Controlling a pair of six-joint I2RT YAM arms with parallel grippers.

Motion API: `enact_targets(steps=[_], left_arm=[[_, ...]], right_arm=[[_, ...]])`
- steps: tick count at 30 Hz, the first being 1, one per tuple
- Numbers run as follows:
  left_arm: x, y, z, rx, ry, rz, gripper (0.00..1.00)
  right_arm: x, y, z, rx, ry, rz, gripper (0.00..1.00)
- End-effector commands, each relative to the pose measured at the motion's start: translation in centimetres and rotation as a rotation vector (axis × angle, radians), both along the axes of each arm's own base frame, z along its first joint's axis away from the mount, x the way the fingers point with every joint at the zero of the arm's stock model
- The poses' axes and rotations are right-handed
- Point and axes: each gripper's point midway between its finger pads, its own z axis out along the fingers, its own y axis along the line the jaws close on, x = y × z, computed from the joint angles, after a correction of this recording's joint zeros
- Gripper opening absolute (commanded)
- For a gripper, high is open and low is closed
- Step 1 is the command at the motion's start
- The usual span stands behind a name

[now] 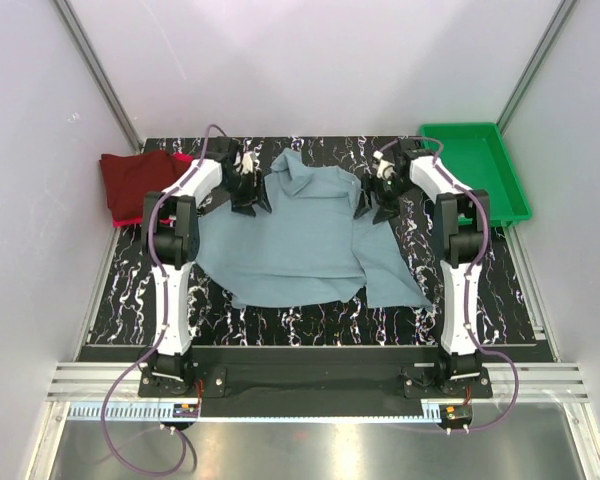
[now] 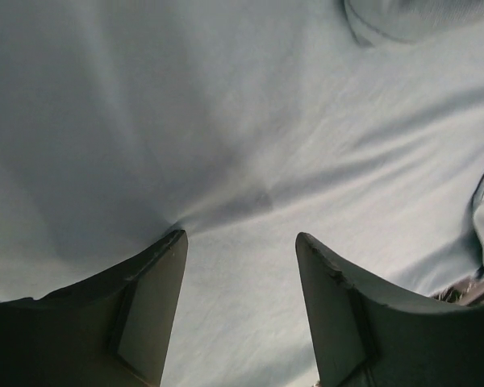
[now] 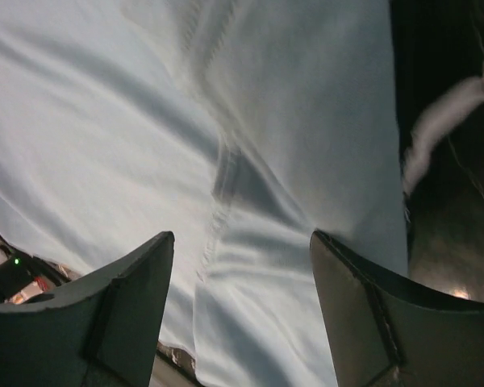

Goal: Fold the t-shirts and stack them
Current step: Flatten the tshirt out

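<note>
A large grey-blue t-shirt [image 1: 305, 240] lies spread and rumpled on the black marbled table [image 1: 130, 300]. My left gripper [image 1: 250, 200] is open at the shirt's far left edge, its tips pressing on the cloth [image 2: 242, 161]. My right gripper [image 1: 372, 205] is open at the shirt's far right edge, over a seam [image 3: 218, 210] in the cloth. A dark maroon folded t-shirt [image 1: 135, 180] lies at the far left on a bright red one [image 1: 130, 221], of which only an edge shows.
A green plastic tray [image 1: 475, 170] stands at the far right corner. White walls with metal posts close in the table on three sides. The arm bases stand at the near edge.
</note>
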Motion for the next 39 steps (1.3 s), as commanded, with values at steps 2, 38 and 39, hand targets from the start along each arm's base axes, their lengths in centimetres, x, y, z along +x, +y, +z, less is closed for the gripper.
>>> enact_targets(steps=[2,38,39], left_arm=[[4.7,-1.3,-0.1,-0.019,-0.125,-0.013,0.62],[9.8,6.4,11.7,0.226,-0.512,0.073,0.71],[9.9,7.2,11.1,0.249,-0.508,0.072,0.71]], right_arm=[[-5.5,-3.2,1.1,-0.134,0.117,0.003,0.76],[3.7,5.5,7.0,0.024,-0.239,0.164,0.76],[3.4,5.6,6.6,0.03,-0.221,0.163,0.77]])
